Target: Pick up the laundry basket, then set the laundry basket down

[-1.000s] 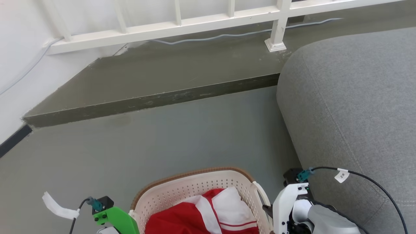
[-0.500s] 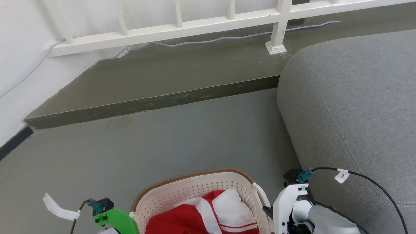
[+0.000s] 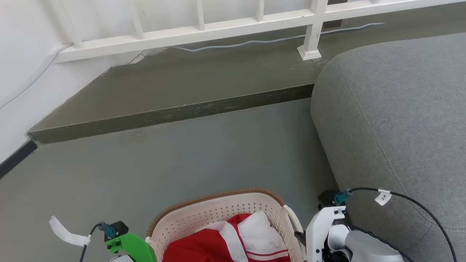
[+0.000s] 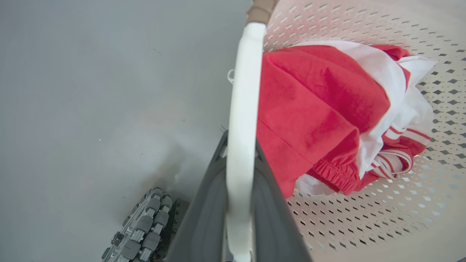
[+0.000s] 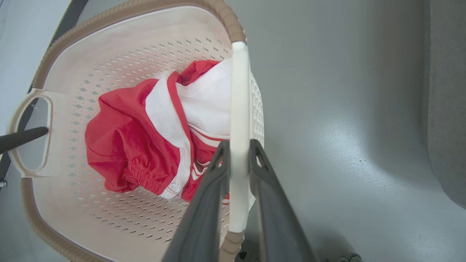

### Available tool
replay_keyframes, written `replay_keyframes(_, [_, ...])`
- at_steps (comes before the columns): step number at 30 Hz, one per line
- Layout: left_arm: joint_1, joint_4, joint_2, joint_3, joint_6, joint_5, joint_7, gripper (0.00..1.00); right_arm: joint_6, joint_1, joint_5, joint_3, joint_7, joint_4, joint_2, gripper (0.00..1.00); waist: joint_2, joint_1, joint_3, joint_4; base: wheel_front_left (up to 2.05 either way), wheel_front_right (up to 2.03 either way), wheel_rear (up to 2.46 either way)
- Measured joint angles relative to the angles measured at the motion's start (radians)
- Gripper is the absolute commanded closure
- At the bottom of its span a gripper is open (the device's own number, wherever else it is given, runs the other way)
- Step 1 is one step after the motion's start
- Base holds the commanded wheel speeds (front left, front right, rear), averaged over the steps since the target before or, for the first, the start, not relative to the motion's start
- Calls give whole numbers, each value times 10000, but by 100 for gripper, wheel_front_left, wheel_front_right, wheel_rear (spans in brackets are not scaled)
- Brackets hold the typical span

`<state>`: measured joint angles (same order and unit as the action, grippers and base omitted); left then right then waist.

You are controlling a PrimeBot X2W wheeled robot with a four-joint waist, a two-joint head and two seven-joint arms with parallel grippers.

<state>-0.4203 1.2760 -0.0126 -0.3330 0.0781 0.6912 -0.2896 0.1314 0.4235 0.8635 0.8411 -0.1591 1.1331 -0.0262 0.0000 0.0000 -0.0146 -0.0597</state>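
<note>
The laundry basket (image 3: pixel 204 214) is at the bottom middle of the head view, cream and perforated with a brown rim, holding red and white clothing (image 3: pixel 218 240). My left wrist's green mount (image 3: pixel 131 245) is at its left side and my right wrist's white housing (image 3: pixel 324 229) at its right. In the left wrist view my left gripper (image 4: pixel 240 143) is shut on the basket's white handle (image 4: pixel 244 83). My right gripper (image 5: pixel 238 147) is shut on the other white handle (image 5: pixel 239 91). I cannot tell whether the basket touches the floor.
A grey sofa (image 3: pixel 393 120) stands close on the right. Ahead lie grey floor (image 3: pixel 204 156), a raised step (image 3: pixel 174 112), a white railing (image 3: pixel 204 31) with a cable (image 3: pixel 236 43), and a white wall (image 3: pixel 22 54) at left. A robot wheel (image 4: pixel 142 225) is below.
The whole head picture has shifted down by a few pixels, so the camera has moved. Basket and both wrists keep their places relative to each other.
</note>
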Motion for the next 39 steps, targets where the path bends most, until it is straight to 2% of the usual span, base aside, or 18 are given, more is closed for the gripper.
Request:
replay_keyframes(17, [-358,-449,54,-209,-217,180,255,100,-115,731,23,35,192,-67,-42,100,0,0,-882,-48,0,0,0])
replay_keyframes(28, [-1379,-696,79,-267,-424,127,706,100,-293,1814,63,-48,543,-104,-84,100,0,0,-2082,-59,0,0,0])
replay_keyframes(39, [-2456,-961,209,-301,-439,-169,1104,100,-535,2933,52,-121,959,-159,-100,100,0,1,-3469,-80,0,0,0])
